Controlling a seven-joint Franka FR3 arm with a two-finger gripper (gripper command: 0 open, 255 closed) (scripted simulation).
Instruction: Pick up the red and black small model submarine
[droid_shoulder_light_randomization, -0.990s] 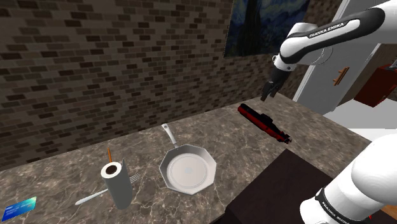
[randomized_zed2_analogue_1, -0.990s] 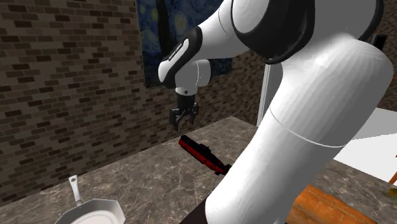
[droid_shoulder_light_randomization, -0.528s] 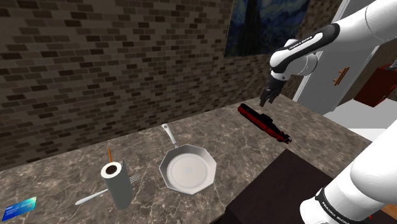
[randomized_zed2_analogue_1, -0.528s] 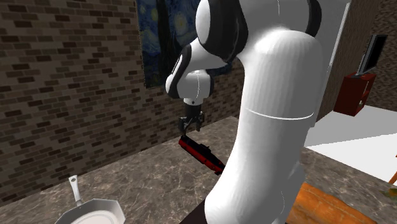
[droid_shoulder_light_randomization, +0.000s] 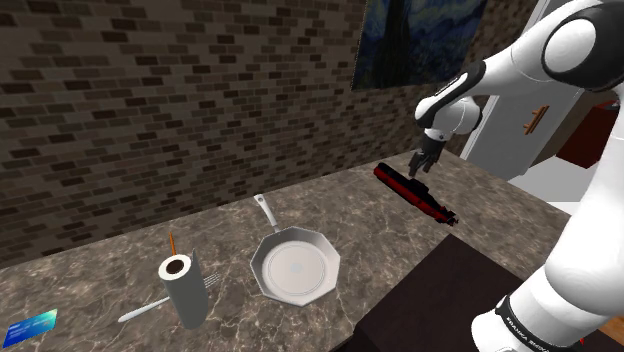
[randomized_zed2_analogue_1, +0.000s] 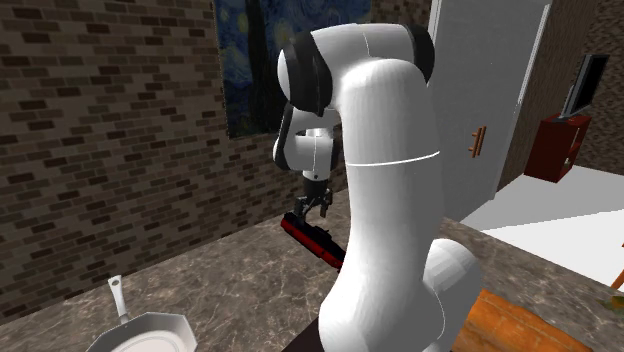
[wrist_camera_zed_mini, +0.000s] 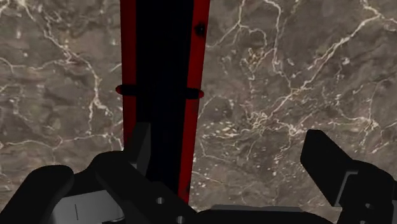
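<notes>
Wrist view: jaws spread wide over the submarine.

The red and black submarine (wrist_camera_zed_mini: 162, 76) lies flat on the marble bench (wrist_camera_zed_mini: 286, 95). Its long hull lies off to the left in the wrist view, with the left finger over it rather than beside it, and neither finger appears to touch it. The hand seems turned so that the jaws can close across the slim width rather than the length. In the shoulder view they hang just above the hull, toward its end nearer the brick wall (droid_shoulder_light_randomization: 150, 100).
</notes>
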